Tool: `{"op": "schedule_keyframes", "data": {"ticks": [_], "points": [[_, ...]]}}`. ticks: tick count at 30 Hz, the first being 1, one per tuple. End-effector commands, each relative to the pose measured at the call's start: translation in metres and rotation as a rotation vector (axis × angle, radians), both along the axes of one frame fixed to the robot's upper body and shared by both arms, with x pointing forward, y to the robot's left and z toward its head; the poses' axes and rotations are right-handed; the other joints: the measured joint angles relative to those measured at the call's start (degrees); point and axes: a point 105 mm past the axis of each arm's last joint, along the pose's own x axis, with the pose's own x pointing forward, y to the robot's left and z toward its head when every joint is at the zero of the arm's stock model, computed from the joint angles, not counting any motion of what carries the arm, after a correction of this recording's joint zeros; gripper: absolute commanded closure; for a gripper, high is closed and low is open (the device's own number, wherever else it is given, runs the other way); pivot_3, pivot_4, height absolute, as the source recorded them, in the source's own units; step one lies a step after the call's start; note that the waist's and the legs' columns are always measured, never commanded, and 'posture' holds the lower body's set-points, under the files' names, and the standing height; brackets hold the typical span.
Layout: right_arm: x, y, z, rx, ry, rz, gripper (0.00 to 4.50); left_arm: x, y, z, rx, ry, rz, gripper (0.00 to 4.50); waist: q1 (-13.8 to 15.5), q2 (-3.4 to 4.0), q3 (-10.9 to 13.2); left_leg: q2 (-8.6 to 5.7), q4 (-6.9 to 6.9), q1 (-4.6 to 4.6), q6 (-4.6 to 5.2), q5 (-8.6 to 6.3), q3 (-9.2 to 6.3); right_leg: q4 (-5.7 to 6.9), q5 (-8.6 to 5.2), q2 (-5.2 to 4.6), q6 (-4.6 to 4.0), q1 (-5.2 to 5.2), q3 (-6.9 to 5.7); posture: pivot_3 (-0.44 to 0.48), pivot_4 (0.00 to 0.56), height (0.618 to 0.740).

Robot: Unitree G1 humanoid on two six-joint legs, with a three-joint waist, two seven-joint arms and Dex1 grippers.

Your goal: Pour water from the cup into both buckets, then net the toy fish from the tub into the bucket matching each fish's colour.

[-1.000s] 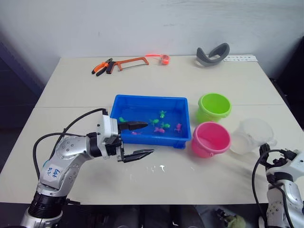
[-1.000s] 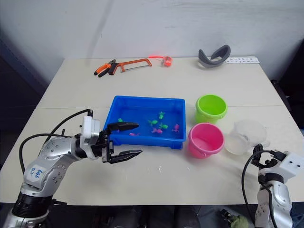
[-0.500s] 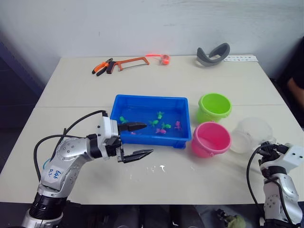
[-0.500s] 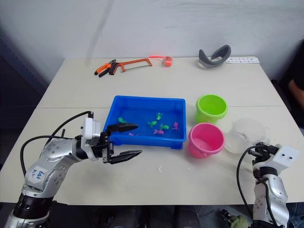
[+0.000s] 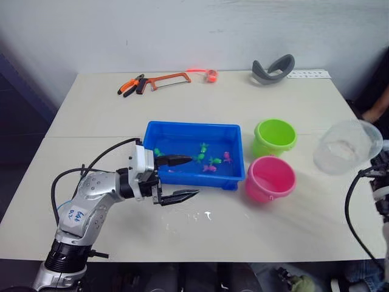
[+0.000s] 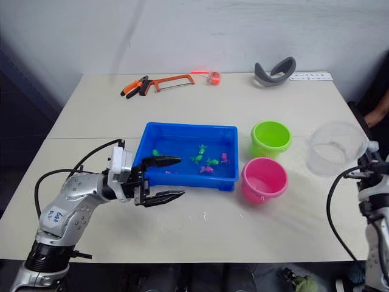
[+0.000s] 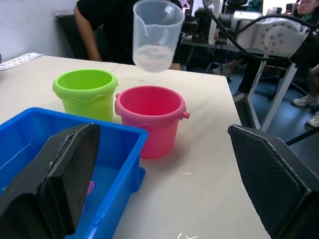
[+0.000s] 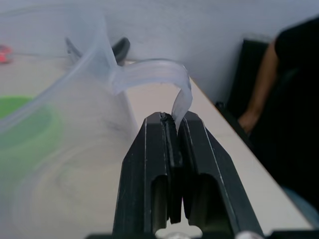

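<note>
At the right edge of the frame, the right gripper pinched the handle of the cup, held up beside the pink bucket and green bucket, nothing poured yet, while the left gripper stayed spread wide by the tub, fish unnetted.

Bright blue tub holding green and pink toy fish; 1 lime green bucket, 1 bright pink bucket; clear colourless cup; orange-framed hacksaw; cream table.
</note>
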Motion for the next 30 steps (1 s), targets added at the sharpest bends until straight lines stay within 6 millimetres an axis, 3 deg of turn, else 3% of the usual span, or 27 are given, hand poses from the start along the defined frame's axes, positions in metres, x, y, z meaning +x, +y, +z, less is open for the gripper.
{"op": "schedule_keyframes", "data": {"ticks": [1, 4, 12, 18, 25, 30], "points": [[-0.007, 0.023, 0.074, -0.465, -0.044, 0.059, 4.43, -0.001, -0.012, 0.004, -0.032, 0.049, -0.102, 0.00, 0.12, -0.02, 0.01, 0.00, 0.00, -0.01, 0.00, 0.00, 0.00, -0.02, 0.00, 0.01, 0.00, 0.00, 0.00, 0.000, 0.150, 0.740], [-0.009, 0.038, 0.080, -0.597, -0.032, 0.106, 4.43, 0.000, -0.017, 0.007, -0.042, 0.062, -0.123, 0.00, 0.37, -0.02, 0.02, 0.00, -0.02, -0.03, 0.00, 0.00, -0.01, -0.08, 0.00, 0.05, 0.01, 0.01, -0.04, 0.000, 0.150, 0.740], [-0.007, 0.052, 0.078, -0.751, -0.014, 0.131, 4.43, 0.002, -0.027, 0.009, -0.035, 0.055, -0.162, 0.00, 1.42, -0.13, 0.08, 0.01, 0.03, -0.07, 0.00, 0.04, -0.01, -0.31, 0.06, 0.48, 0.11, 0.04, 0.05, 0.000, 0.150, 0.740], [-0.007, 0.065, 0.076, -0.971, -0.019, 0.172, 4.43, 0.005, -0.030, 0.012, -0.047, 0.051, -0.158, 0.00, 1.37, -0.12, 0.08, 0.05, 0.02, -0.07, -0.05, 0.06, -0.01, -0.32, 0.06, 0.60, 0.12, 0.04, 0.08, 0.000, 0.150, 0.740], [-0.008, 0.071, 0.058, -1.046, 0.001, 0.201, 4.43, 0.005, -0.035, 0.008, -0.045, 0.051, -0.154, 0.00, 1.44, -0.16, 0.10, 0.07, 0.02, -0.06, -0.09, 0.09, -0.02, -0.34, 0.06, 0.64, 0.11, 0.06, 0.10, 0.000, 0.150, 0.740], [-0.008, 0.068, 0.055, -1.085, -0.015, 0.152, 4.43, 0.005, -0.035, 0.000, -0.030, 0.048, -0.149, 0.00, 1.42, -0.17, 0.10, 0.06, 0.05, -0.06, -0.10, 0.09, -0.03, -0.35, 0.06, 0.64, 0.11, 0.07, 0.11, 0.000, 0.150, 0.740]]}}
